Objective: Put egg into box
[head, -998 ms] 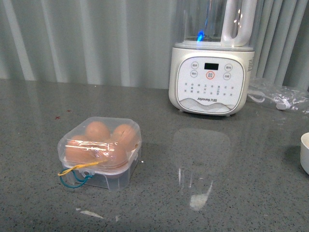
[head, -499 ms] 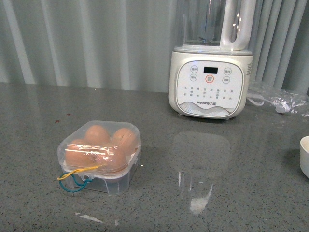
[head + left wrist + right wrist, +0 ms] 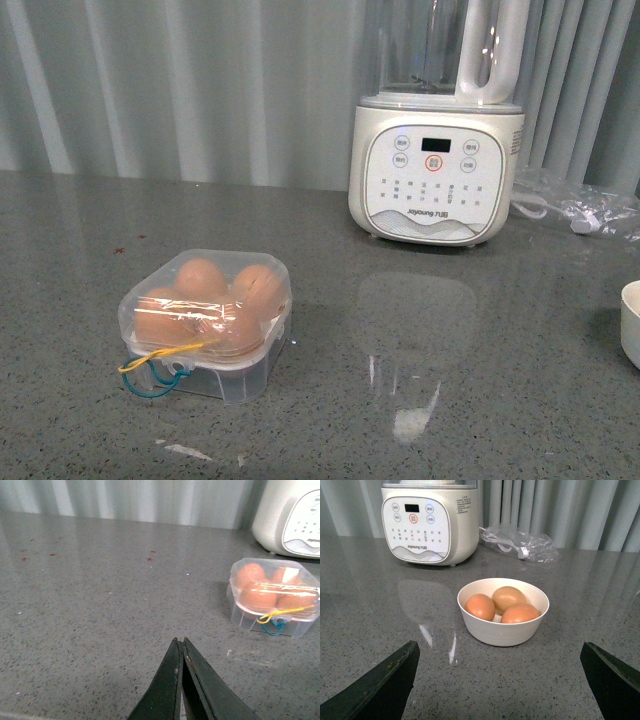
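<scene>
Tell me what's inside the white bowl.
The white bowl holds three brown eggs, lying close together, seen in the right wrist view. The bowl's floor beneath them is mostly covered, so anything under them cannot be seen.

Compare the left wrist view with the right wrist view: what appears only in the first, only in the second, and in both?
Only the left wrist view shows the closed clear box with brown eggs inside and yellow and blue elastic loops, plus the left gripper with fingers together. Only the right wrist view shows a white bowl holding three eggs, a plastic bag, and the right gripper spread wide. Both show the cream blender and grey countertop.
</scene>
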Motion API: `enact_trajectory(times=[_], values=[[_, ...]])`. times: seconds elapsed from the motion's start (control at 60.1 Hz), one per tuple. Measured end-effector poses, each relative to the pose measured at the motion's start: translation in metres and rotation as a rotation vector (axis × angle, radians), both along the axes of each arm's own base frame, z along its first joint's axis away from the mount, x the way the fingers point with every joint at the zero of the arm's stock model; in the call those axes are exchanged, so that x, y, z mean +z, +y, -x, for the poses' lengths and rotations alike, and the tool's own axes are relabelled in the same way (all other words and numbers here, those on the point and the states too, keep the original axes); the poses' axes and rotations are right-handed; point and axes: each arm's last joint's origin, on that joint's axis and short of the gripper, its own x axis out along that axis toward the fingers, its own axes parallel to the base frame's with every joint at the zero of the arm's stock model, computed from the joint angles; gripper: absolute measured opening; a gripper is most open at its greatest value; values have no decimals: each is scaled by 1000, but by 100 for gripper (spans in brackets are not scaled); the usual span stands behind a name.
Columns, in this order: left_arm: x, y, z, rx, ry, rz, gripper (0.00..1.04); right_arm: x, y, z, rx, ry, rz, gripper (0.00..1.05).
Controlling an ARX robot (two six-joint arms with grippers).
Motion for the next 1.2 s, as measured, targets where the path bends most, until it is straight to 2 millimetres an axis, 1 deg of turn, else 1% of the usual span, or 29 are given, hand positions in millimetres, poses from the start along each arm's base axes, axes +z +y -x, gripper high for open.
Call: enact_trajectory(times=[0.067, 0.166, 0.632, 0.665, 0.682, 0.832, 0.882, 0.965, 0.982, 1.048, 1.065, 1.115, 1.165, 1.198], values=[[-6, 0, 5, 0, 21, 0, 4, 0, 0, 0, 0, 0, 0, 98], [-4, 0, 9, 0, -26, 0, 4, 0, 0, 0, 0, 0, 0, 98], [-4, 0, 9, 0, -32, 1, 5, 0, 0, 0, 0, 0, 0, 98], [-4, 0, 9, 0, -32, 1, 9, 0, 0, 0, 0, 0, 0, 98], [-4, 0, 9, 0, -32, 1, 15, 0, 0, 0, 0, 0, 0, 98], [-4, 0, 9, 0, -32, 1, 45, 0, 0, 0, 0, 0, 0, 98], [-4, 0, 9, 0, -32, 0, 52, 0, 0, 0, 0, 0, 0, 98], [-4, 0, 9, 0, -32, 1, 68, 0, 0, 0, 0, 0, 0, 98], [-4, 0, 9, 0, -32, 1, 70, 0, 0, 0, 0, 0, 0, 98], [-4, 0, 9, 0, -32, 1, 84, 0, 0, 0, 0, 0, 0, 98], [-4, 0, 9, 0, -32, 0, 90, 0, 0, 0, 0, 0, 0, 98], [-4, 0, 9, 0, -32, 0, 100, 0, 0, 0, 0, 0, 0, 98], [-4, 0, 9, 0, -32, 0, 97, 0, 0, 0, 0, 0, 0, 98], [-4, 0, 9, 0, -32, 0, 98, 0, 0, 0, 0, 0, 0, 98]])
